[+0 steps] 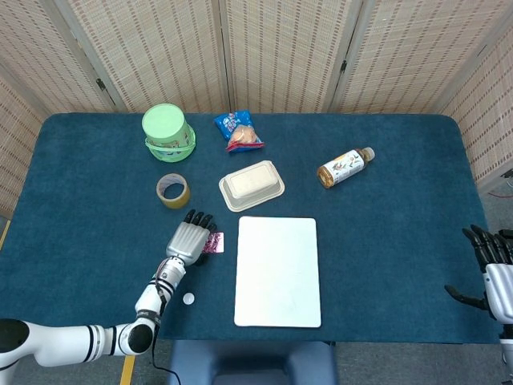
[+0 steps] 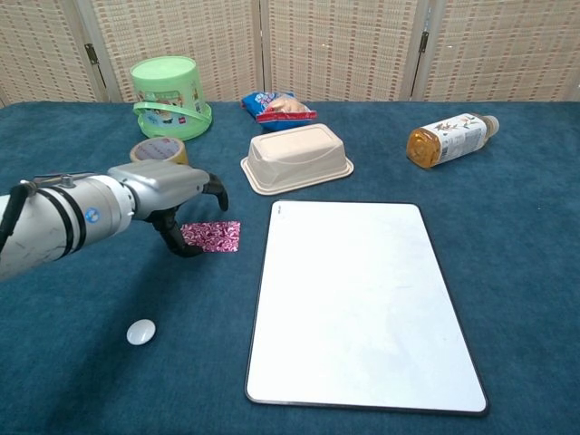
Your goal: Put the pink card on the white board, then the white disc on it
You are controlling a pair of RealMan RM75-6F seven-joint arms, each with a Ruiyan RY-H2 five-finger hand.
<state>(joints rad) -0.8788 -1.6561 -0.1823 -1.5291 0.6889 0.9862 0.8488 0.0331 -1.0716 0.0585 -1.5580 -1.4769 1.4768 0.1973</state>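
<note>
Left hand [image 2: 172,190] covers pink card [image 2: 216,236] edge, grasp unclear; right hand [image 1: 493,269] spread, cropped.

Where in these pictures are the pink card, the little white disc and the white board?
pink card [image 2: 217,236], chest view, on its uncovered right half.
white disc [image 2: 140,332], chest view, on its middle.
white board [image 2: 358,299], chest view, on its bare surface.

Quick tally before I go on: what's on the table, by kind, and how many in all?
Task pieces: 3, pink card, white disc, white board
Containers: 3, green bucket, beige tray, bottle
Snack bag: 1
Tape roll: 1
Total: 8
</note>
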